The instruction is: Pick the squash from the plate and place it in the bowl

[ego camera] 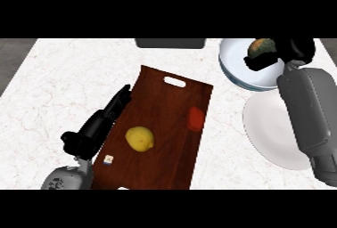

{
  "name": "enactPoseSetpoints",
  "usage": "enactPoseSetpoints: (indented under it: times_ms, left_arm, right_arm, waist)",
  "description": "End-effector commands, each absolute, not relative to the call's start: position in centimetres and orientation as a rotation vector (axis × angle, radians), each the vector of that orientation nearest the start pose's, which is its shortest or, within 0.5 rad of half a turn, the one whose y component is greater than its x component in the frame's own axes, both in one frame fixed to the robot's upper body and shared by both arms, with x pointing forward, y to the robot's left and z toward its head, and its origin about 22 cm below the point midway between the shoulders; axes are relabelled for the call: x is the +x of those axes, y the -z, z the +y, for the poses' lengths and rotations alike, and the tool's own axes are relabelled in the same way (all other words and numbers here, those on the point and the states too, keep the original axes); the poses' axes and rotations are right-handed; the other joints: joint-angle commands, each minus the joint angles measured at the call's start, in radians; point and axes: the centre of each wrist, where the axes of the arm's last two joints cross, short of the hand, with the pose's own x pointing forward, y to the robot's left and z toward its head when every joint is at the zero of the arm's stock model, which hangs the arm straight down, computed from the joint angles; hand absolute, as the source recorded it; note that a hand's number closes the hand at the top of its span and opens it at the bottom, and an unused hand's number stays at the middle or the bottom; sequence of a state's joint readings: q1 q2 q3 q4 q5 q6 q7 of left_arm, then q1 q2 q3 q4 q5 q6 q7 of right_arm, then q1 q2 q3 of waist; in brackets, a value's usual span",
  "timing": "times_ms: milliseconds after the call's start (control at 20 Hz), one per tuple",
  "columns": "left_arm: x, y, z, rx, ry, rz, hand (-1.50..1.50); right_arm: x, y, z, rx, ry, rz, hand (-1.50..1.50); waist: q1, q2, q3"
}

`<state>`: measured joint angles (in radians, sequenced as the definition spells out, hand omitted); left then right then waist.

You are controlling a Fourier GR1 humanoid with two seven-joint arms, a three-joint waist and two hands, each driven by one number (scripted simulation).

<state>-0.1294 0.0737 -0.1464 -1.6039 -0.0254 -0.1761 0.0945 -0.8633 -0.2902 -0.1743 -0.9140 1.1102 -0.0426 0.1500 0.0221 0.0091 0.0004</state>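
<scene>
1. The squash (262, 45) is held at the upper right of the frame, over the bowl (240, 75).
2. It is grasped by the curled fingers (260, 62) of the right hand (294, 50). Only a rounded green and orange part is shown, so its long axis cannot be told.
3. The plate (273, 129) is seen just below the bowl.
4. The left hand (92, 133) is laid at lower left, fingers straight and released, along the left edge of a wooden board (164, 169) on which a lemon (139, 138) lies.

Even bright light, pale marble counter (66, 80) washed light, soft sheen across the dark wooden board (168, 107)
</scene>
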Motion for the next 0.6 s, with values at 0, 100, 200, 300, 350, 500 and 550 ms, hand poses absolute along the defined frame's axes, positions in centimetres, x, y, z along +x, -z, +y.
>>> enactPoseSetpoints:
  times_ms: [0,100,200,300,350,500,550]
  left_arm:
    - [26.3,-3.3,19.1,-0.187,0.399,-1.602,0.00]
    - [27.0,-4.3,19.8,-0.200,0.420,-1.603,0.00]
    - [26.9,-3.7,20.1,-0.213,0.414,-1.591,0.00]
    - [27.7,-3.5,18.7,-0.192,0.394,-1.608,0.00]
    - [27.9,-3.3,20.6,-0.182,0.412,-1.602,0.00]
    - [26.7,-4.2,20.4,-0.197,0.395,-1.620,0.00]
    - [27.2,-3.4,20.0,-0.194,0.409,-1.599,0.00]
  right_arm:
    - [43.9,-14.2,-27.7,-1.014,-0.870,-1.229,1.50]
    - [44.2,-12.7,-28.0,-0.887,-0.822,-1.225,-1.50]
    - [44.5,-12.2,-28.9,-0.848,-0.846,-1.269,-1.50]
    - [45.0,-13.5,-29.5,-0.833,-0.836,-1.359,-1.50]
    - [45.2,-13.5,-29.3,-0.825,-0.805,-1.397,-1.50]
    - [44.3,-11.8,-32.4,-0.884,-0.737,-1.449,-1.50]
    - [45.5,-14.1,-29.8,-0.860,-0.691,-1.476,-1.50]
  waist:
    - [0.007,0.002,0.000]
    - [0.020,0.008,0.001]
    - [0.015,0.005,0.001]
    - [0.012,0.007,0.001]
    - [0.015,0.008,0.001]
    - [0.022,0.007,0.002]
    - [0.011,0.003,0.001]
